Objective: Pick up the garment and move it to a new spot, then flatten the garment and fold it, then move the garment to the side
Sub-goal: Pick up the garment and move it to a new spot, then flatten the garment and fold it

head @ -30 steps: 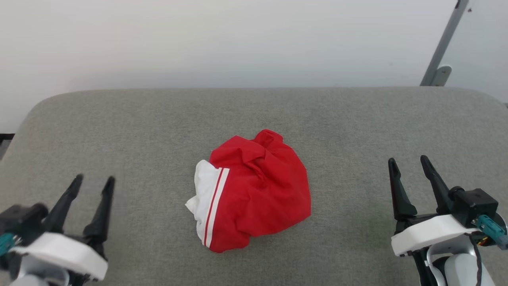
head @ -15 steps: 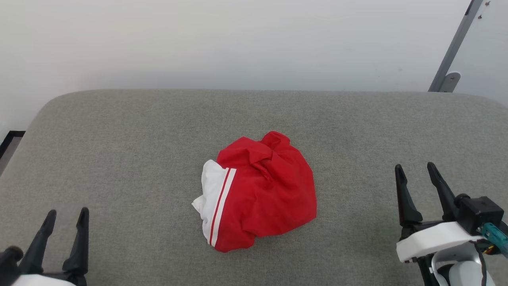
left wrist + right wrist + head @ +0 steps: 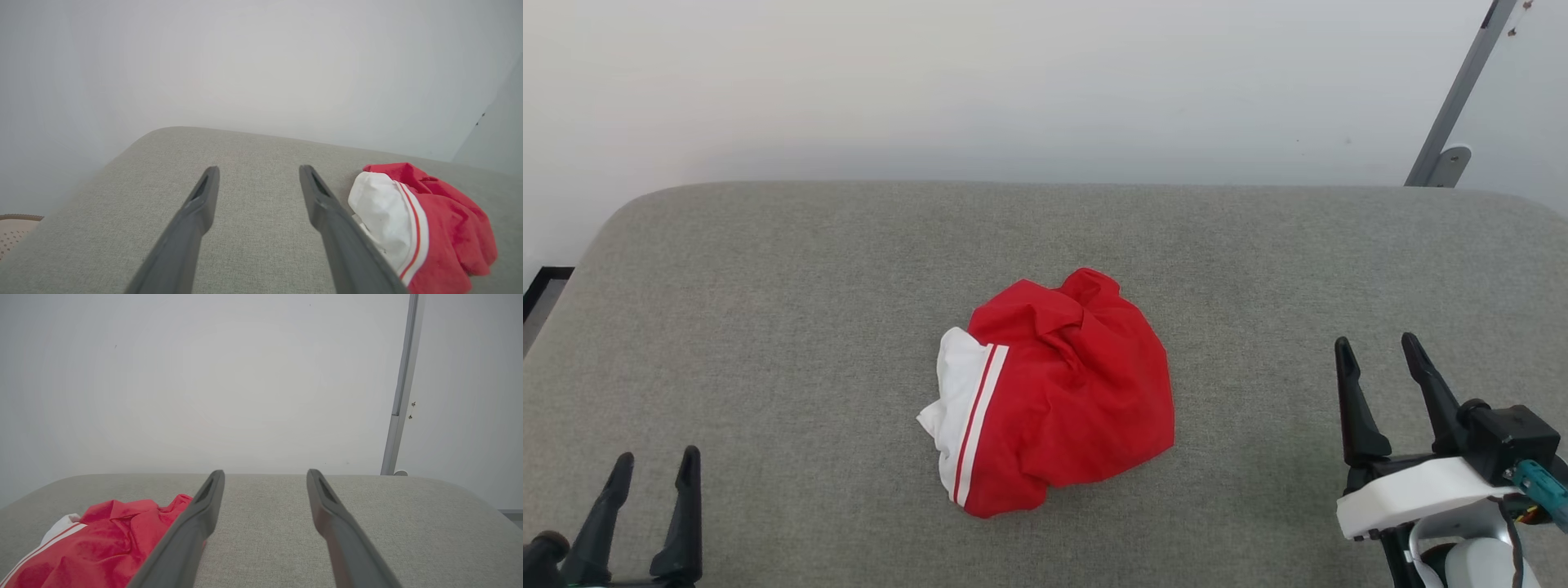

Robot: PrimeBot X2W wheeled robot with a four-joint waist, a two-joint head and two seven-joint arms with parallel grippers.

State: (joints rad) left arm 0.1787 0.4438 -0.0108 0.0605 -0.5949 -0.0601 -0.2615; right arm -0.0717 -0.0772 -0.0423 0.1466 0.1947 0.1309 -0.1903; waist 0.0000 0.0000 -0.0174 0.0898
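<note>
Two claws stand spread and empty on either side of the garment (image 3: 1062, 400): the left claw (image 3: 656, 459) low at the near left, the right claw (image 3: 1375, 343) at the near right, both well apart from the cloth. The garment lies bunched in a rounded heap near the middle of the desk (image 3: 768, 286), red body uppermost, with a white sleeve edged in red-and-white stripes poking out on the robot's left. The likely trouble is the heap itself: a pinch on the crown would probably catch several layers at once, so it lifts as a knot and will not spread flat. The red cloth looks thin and smooth with soft, deep creases, and might slide out from between narrow, tapered, matte dark fingers. The desk's grey woven cover looks padded, with rounded corners; a low approach could drag on its weave.
</note>
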